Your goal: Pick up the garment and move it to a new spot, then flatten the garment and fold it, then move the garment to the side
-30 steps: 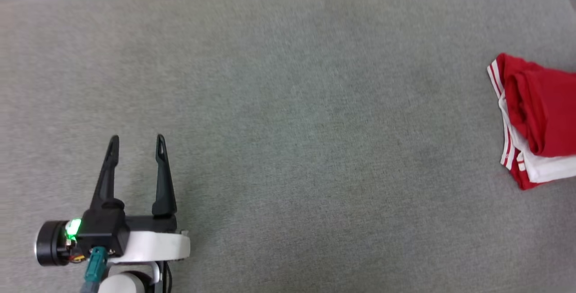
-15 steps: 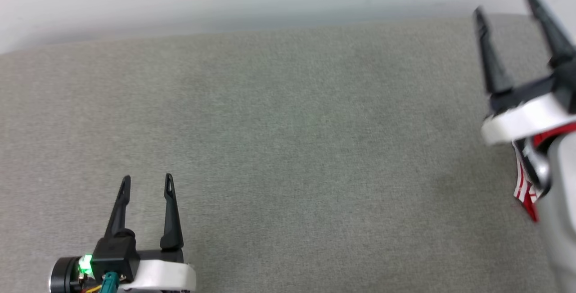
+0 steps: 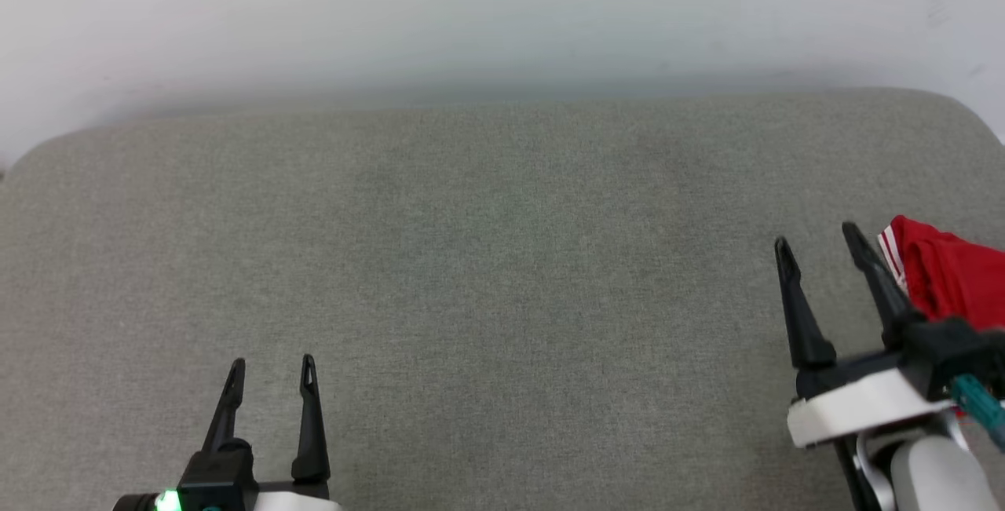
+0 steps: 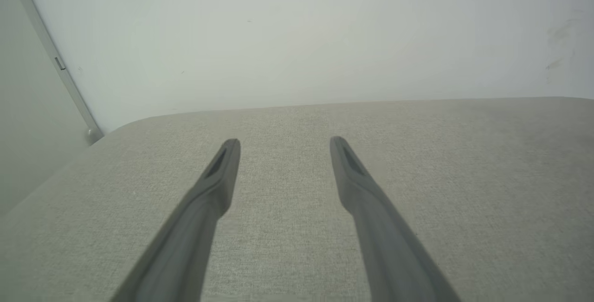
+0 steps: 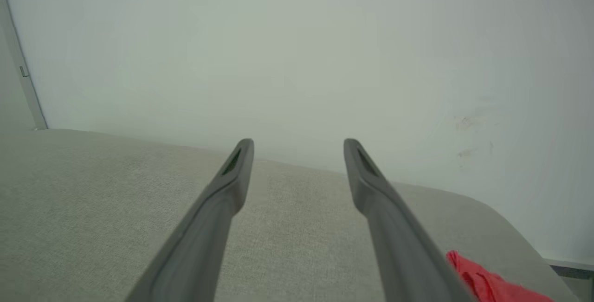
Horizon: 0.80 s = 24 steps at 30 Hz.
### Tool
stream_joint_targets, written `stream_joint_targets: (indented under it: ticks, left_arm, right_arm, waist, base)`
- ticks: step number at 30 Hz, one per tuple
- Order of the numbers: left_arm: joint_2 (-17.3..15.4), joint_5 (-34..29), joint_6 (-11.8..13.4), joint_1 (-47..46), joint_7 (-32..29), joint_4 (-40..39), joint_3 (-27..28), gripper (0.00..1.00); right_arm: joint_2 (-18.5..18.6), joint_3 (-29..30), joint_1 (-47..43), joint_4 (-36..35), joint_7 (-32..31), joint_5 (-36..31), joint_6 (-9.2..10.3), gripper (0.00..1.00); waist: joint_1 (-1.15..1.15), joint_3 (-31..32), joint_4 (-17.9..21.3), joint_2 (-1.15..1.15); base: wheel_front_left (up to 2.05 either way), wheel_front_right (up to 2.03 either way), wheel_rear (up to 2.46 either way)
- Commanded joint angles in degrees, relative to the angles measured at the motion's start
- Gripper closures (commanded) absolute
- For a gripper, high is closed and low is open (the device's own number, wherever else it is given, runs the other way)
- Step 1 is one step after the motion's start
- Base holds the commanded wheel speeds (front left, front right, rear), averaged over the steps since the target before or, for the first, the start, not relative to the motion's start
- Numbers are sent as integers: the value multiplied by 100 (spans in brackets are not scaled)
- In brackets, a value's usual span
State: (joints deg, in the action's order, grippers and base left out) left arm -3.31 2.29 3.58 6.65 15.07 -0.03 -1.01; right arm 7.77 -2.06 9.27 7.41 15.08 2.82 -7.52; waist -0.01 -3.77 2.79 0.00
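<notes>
Left gripper and right gripper both gaped empty, and the shirt sat bundled at the side, job seemingly done.

Surface: here's the grey fabric surface, woven, wide and flat, its far corners rounded.
Lying on it: the garment, red, bunched, white-striped trim showing.
Where: way over by the right edge.

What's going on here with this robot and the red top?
Nothing is being handled at this moment. The robot's left tool and right tool both stand open and empty over the grey padded surface. The red garment lies at the surface's right edge, beside the right tool, which does not grip it.
</notes>
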Motion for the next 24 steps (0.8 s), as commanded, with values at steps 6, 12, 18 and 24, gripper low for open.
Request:
stream_joint_targets:
  ticks: [6, 12, 18, 24]
  left_arm:
    - [18, 53, 38, 271, 12, 12, 7, 0]
    - [30, 97, 21, 445, 12, -38, -22, 0]
    - [36, 135, 12, 516, 12, -128, -35, 0]
    - [41, 138, -15, 583, 12, -128, -27, 0]
  right_arm:
    - [-228, 67, -686, -297, 9, 16, 7, 0]
    - [-361, 75, -1196, -494, 9, 51, 7, 0]
    - [-440, 229, -1523, -567, 9, 97, 7, 0]
    - [-485, 263, -1679, -600, 9, 100, 7, 0]
  waist:
    - [1, 213, 13, 0]
    - [1, 348, 0, 0]
    - [1, 439, -43, 0]
    - [1, 472, -44, 0]
  base:
    - [0, 0, 0]
    - [0, 0, 0]
    - [0, 0, 0]
    - [0, 0, 0]
